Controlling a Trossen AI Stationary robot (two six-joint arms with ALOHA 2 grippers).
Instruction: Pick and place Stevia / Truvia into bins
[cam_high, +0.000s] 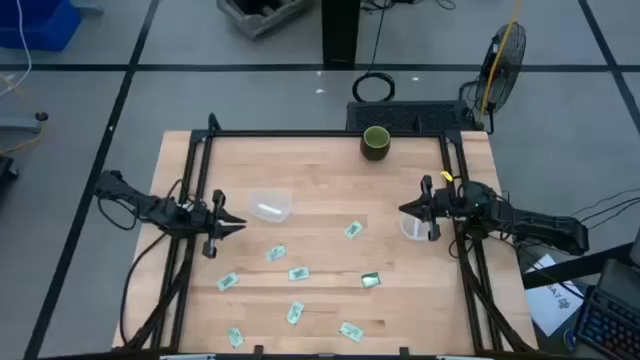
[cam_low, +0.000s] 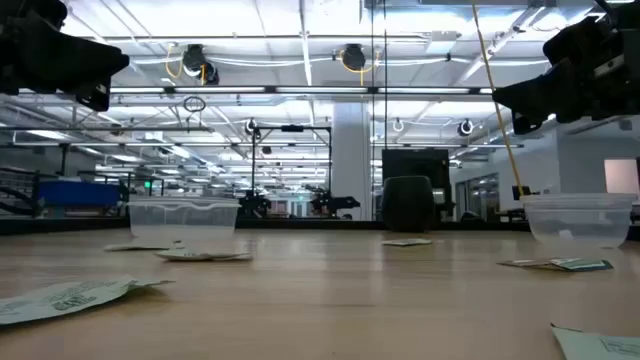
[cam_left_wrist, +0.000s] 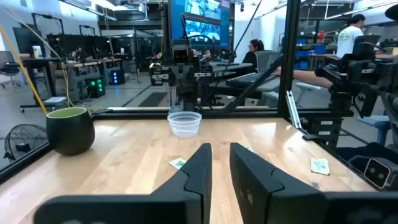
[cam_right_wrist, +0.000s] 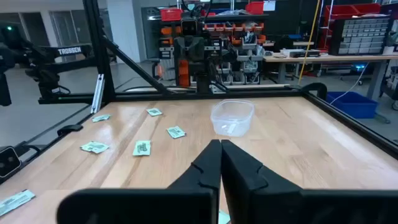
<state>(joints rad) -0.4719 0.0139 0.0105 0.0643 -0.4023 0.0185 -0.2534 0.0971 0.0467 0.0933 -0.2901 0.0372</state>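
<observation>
Nothing picked yet by the look of it, so this reads as the very start. The Stevia sachets (cam_high: 298, 273) lie scattered flat on the table (cam_high: 320, 170), all on the near side of the squarish clear bin (cam_high: 268, 206). The round clear bin (cam_high: 413, 226) sits just under the right gripper (cam_high: 405, 209), fingers pressed together. The left gripper (cam_high: 238, 225), slightly spread, hovers beside the squarish bin. Next up: drop onto the nearest sachet, probably a fiddly pinch since they're flat.

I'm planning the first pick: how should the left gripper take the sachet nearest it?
Come straight down from above on the sachet nearest the left gripper and pinch across its short width. It lies flat on the table, clear of other sachets, so probably no side gives an edge.
</observation>
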